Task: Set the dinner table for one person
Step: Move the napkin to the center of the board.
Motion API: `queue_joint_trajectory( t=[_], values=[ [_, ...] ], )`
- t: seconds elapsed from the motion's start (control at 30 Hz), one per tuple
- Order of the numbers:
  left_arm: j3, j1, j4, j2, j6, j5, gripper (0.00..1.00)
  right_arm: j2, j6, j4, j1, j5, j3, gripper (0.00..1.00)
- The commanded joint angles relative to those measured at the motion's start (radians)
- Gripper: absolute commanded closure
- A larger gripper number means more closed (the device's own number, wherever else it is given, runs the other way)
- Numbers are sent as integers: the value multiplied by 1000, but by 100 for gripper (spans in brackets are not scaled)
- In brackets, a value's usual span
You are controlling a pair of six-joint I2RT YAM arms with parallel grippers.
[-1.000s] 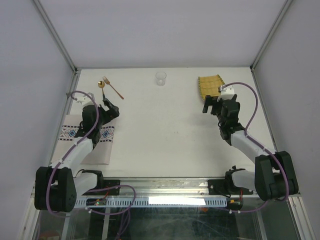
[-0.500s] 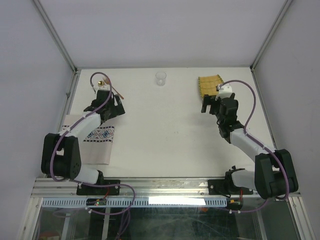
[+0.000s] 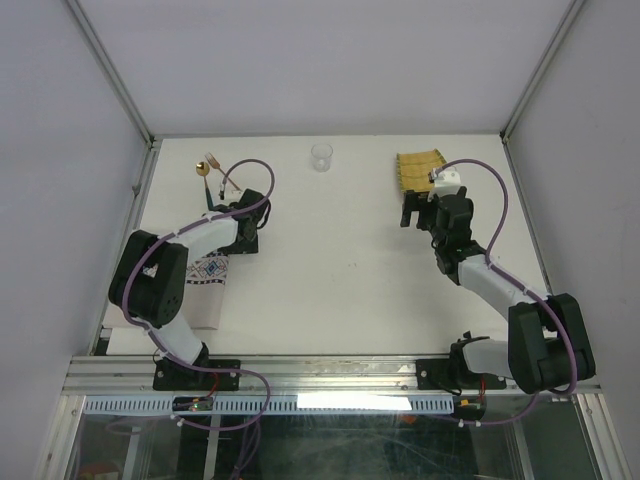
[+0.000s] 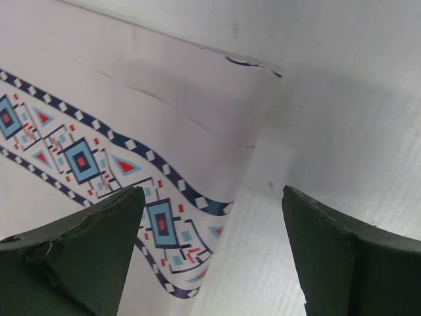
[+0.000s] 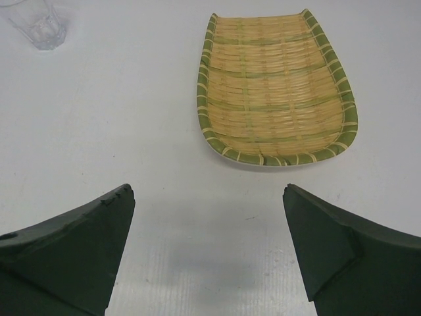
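Left end effector [image 4: 212, 197] apart over placemat [image 4: 131, 125] corner, right end effector [image 5: 208, 191] apart near bamboo tray [image 5: 276, 85] edge

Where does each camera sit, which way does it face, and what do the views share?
Top external: above and behind, looking down on the dinner table; both whole arms show.
Left wrist: on the left arm, facing the placemat corner; the open left gripper frames it.
Right wrist: facing the bamboo tray and glass; the open right gripper shows.
Shared: top view also shows placemat, tray, glass.
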Motion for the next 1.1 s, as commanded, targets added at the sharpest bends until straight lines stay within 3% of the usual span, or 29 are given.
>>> queue_joint_trajectory(
  t=[0.0,0.8,1.07],
  values=[
    [4,3,-45,-72,-38,-132,11,-30,-11,29,6,-7,20,0],
    [33,2,-63,67,-38,-149,14,-44,-11,-8,8,-7,25,0],
    [40,2,-64,87,-31,-141,43,-33,-11,-10,9,-7,28,0]
  ],
)
